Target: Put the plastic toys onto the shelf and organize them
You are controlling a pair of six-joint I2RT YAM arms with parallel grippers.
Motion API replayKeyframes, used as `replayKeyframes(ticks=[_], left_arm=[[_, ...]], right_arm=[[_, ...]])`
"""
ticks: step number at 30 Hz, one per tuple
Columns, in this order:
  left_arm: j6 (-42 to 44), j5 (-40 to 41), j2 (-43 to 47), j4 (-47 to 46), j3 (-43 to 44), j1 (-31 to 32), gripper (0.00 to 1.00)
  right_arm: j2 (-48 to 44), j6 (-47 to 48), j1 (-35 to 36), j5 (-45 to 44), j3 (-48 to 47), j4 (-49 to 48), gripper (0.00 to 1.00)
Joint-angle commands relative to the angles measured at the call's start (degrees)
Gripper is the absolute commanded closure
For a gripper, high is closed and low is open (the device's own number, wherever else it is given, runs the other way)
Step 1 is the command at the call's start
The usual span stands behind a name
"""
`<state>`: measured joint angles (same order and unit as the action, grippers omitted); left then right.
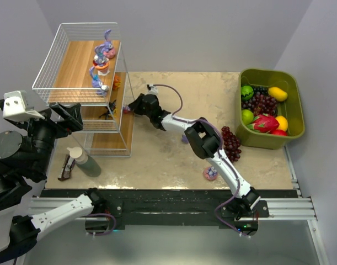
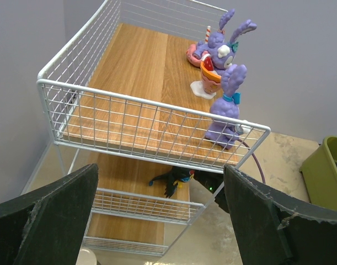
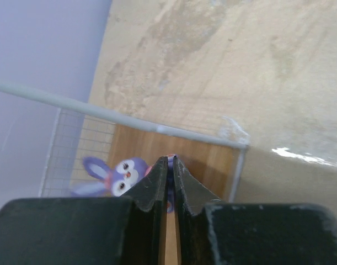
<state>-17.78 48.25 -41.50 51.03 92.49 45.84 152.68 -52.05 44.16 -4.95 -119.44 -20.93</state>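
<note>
The shelf [image 1: 74, 61] stands at the far left, a stepped white wire rack with wooden boards. On its top tier stand purple bunny toys [image 2: 226, 105] and one in a pink cup [image 2: 217, 55]. A black insect-like toy [image 2: 176, 178] lies on the middle tier. My right gripper [image 1: 130, 107] reaches to the bottom tier's edge and is shut; a purple bunny [image 3: 124, 174] sits just beyond its tips [image 3: 170, 158]. Another purple toy on a pink base [image 1: 210, 173] rests on the table near the front. My left gripper [image 2: 160, 167] hovers open in front of the shelf, holding nothing.
An olive-green bin [image 1: 296, 105] of colourful fruits sits at the far right, with a dark grape bunch [image 1: 231, 143] on the table beside it. A bottle [image 1: 83, 160] stands at the front left, below the shelf. The right arm stretches diagonally across the table's middle.
</note>
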Motion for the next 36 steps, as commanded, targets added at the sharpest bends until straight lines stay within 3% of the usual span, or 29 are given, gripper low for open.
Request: replayKeyframes(ticks=[1, 24, 36], left_arm=[[0.99, 0.97, 0.27, -0.93, 0.85, 0.21, 0.0], [0.82, 0.97, 0.63, -1.19, 0.32, 0.12, 0.0], [0.82, 0.88, 0.8, -1.54, -0.29, 0.12, 0.0]], right_arm=[[-2.56, 0.37, -0.13, -0.5, 2.8, 3.35, 0.92], [-5.81, 2.57, -0.04, 2.66, 5.0, 2.47, 0.91], [-8.98, 0.82, 0.13, 4.86, 10.8, -0.6, 0.91]])
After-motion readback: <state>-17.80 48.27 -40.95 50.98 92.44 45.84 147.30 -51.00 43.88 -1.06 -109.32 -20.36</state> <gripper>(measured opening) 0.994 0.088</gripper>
